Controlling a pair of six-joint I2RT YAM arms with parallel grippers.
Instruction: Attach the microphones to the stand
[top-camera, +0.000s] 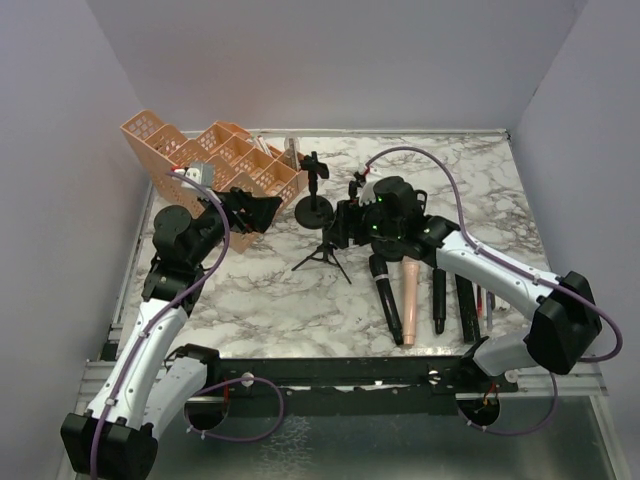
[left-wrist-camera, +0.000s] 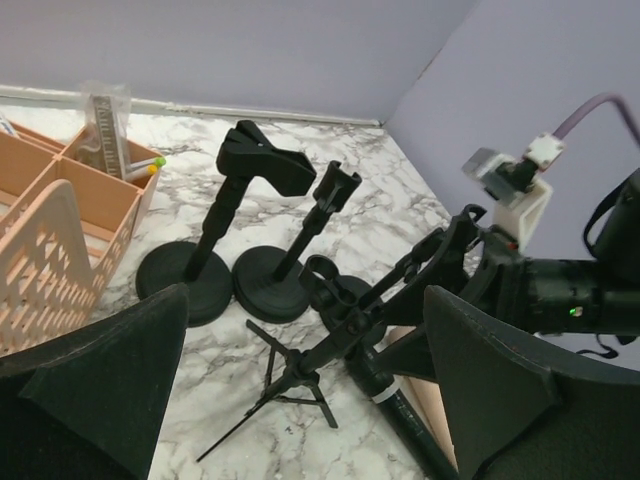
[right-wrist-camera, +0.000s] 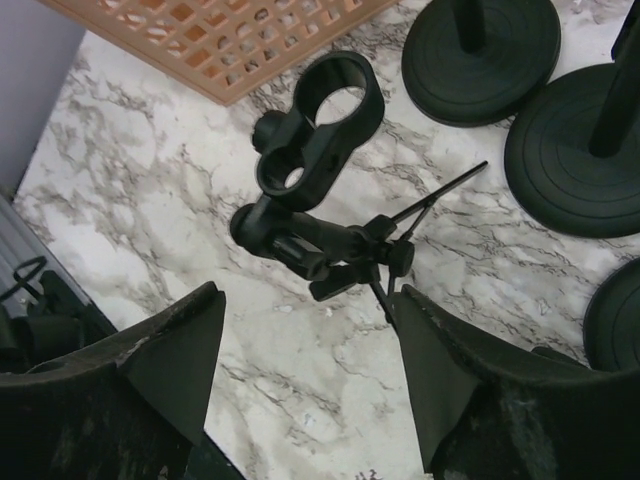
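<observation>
A small black tripod stand (top-camera: 322, 256) stands mid-table, its ring clip (right-wrist-camera: 322, 118) tilted up at the top. My right gripper (top-camera: 340, 225) hovers open just above it; in the right wrist view the stand's post runs close beside the right finger (right-wrist-camera: 440, 370), and nothing is held. Several microphones lie side by side on the marble in front of the right arm: a black one (top-camera: 385, 298), a pale pink one (top-camera: 410, 296) and another black one (top-camera: 438, 300). My left gripper (top-camera: 262, 212) is open by the basket, facing the stand (left-wrist-camera: 300, 370).
An orange lattice basket (top-camera: 215, 155) stands at the back left. Two black round-base stands with clips (left-wrist-camera: 180, 280) (left-wrist-camera: 272, 288) are behind the tripod, and a third round base (right-wrist-camera: 615, 320) shows nearby. A flat black bar (top-camera: 467, 306) and thin pens (top-camera: 486, 305) lie right of the microphones.
</observation>
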